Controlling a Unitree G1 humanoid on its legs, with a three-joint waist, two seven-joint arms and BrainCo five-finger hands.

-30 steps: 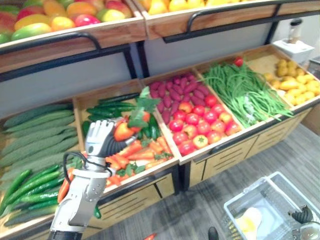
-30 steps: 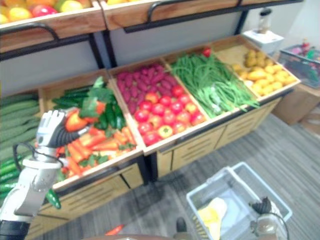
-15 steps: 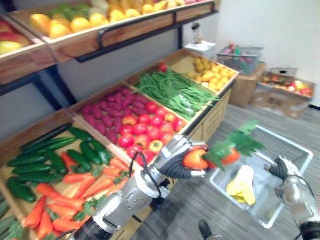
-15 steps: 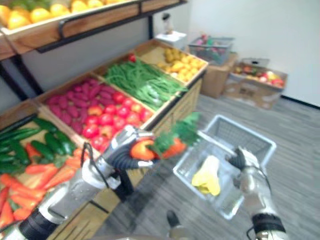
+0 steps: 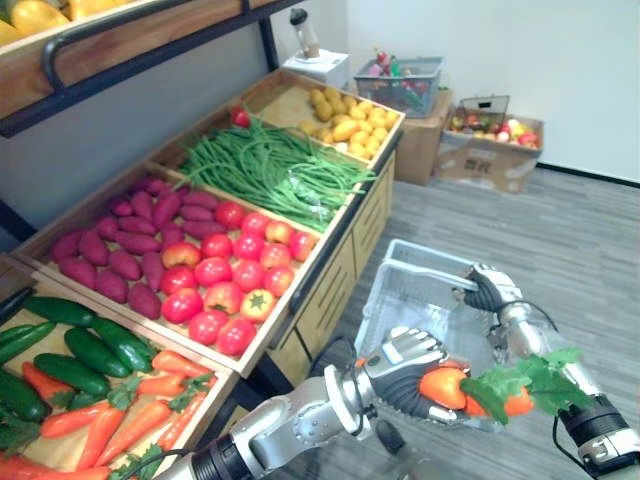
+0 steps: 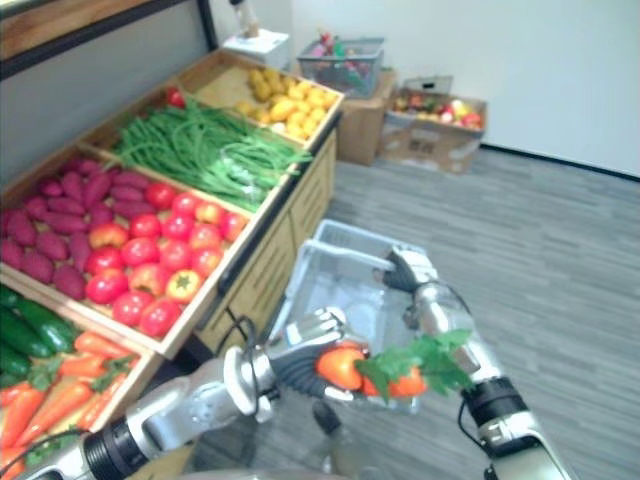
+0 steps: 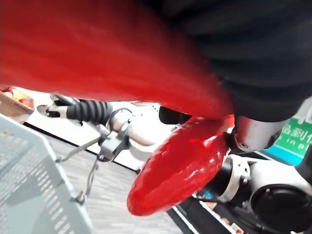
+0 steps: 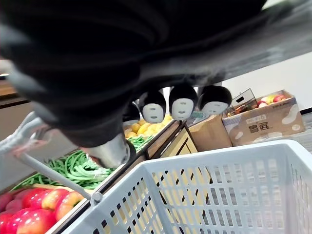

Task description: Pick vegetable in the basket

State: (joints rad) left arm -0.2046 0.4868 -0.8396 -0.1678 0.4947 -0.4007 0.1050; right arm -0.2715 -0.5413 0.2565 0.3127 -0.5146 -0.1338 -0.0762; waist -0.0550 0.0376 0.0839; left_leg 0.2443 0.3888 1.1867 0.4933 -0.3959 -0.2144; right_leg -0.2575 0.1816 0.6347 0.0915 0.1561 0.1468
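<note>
The left hand [image 5: 400, 362] has its fingers curled round two carrots [image 5: 443, 386] whose green tops [image 5: 535, 378] spread to the right. It holds them over the near end of the one pale basket [image 5: 405, 275], just in front of the right forearm. The right hand [image 5: 488, 290] is at the basket's right side, fingers closed round the wire handle [image 8: 53, 174].

To the left stands the bench [image 5: 325, 300] with four wooden bins. The nearest has cucumbers [image 5: 95, 350] and loose carrots [image 5: 130, 420], the next purple sweet potatoes [image 5: 125, 260] and tomatoes [image 5: 225, 275]. The third has green beans [image 5: 270, 170] and the farthest yellow produce [image 5: 345, 115]. Far off, a second basket [image 5: 405, 85] sits on a cardboard box [image 5: 420, 150].
</note>
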